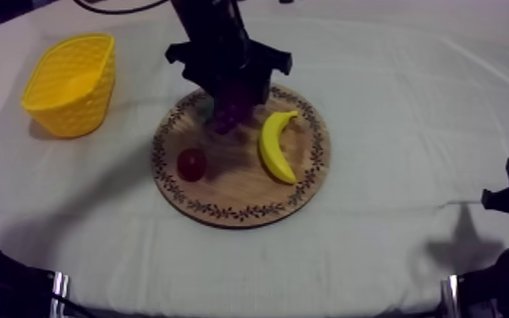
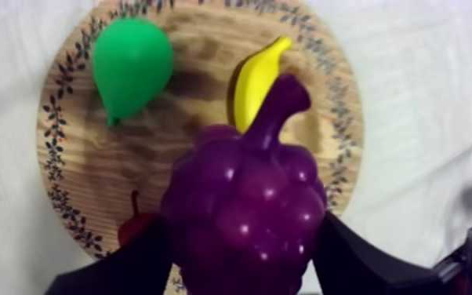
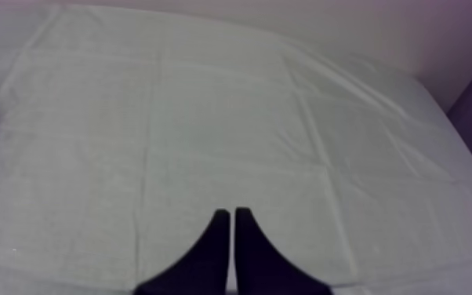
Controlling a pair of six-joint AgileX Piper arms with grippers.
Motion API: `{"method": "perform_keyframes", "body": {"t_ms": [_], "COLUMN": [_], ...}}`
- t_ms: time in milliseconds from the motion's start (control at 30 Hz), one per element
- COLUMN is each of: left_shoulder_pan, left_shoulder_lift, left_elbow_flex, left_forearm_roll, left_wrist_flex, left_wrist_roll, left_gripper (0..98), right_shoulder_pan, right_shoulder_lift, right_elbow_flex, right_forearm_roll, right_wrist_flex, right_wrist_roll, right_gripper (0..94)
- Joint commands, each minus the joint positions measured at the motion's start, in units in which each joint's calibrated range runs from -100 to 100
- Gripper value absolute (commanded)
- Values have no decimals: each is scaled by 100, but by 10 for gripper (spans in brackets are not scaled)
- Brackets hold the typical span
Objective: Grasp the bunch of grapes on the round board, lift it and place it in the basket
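The left end effector [image 1: 228,101] is clamped round the bunch of grapes [image 2: 243,204], a black finger [image 2: 125,267] at each side. It sits over the upper part of the wooden board [image 1: 232,190], mid-frame in the top view; whether the grapes touch the wood I cannot tell. A banana [image 1: 276,145], a pear [image 2: 129,67] and a small red fruit [image 1: 192,164] lie on the board. The yellow basket [image 1: 72,110] stands at the upper left on the table [image 1: 393,101], whose grey-white cloth is creased. The right end effector [image 3: 232,216] is narrow, with its fingers together over bare cloth.
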State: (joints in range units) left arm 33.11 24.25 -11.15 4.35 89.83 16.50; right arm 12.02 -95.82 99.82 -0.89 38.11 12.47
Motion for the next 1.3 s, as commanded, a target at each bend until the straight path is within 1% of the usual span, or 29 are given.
{"method": "perform_keyframes", "body": {"t_ms": [0,267,567,733,1033,1267], "left_shoulder_pan": [-4,-173,-643,-1064,-1981,-2565], "left_shoulder_lift": [-183,-449,-585,-733,-920,-994], "left_elbow_flex": [-41,-127,48,157,412,588], "left_forearm_roll": [12,10,-55,-71,-112,-223], "left_wrist_flex": [52,219,246,274,342,348], "left_wrist_roll": [-1,-89,-255,-375,-653,-827], "left_gripper": [619,623,630,633,638,642], "right_shoulder_pan": [0,0,0,0,0,0], "right_shoulder_lift": [-2,-2,-2,-2,-2,-2], "right_elbow_flex": [-5,-5,-5,-5,-5,-5], "right_forearm_roll": [-1,-1,-1,-1,-1,-1], "right_wrist_flex": [4,4,4,4,4,4], "right_wrist_roll": [1,1,1,1,1,1], "right_gripper": [3,3,3,3,3,3]}}
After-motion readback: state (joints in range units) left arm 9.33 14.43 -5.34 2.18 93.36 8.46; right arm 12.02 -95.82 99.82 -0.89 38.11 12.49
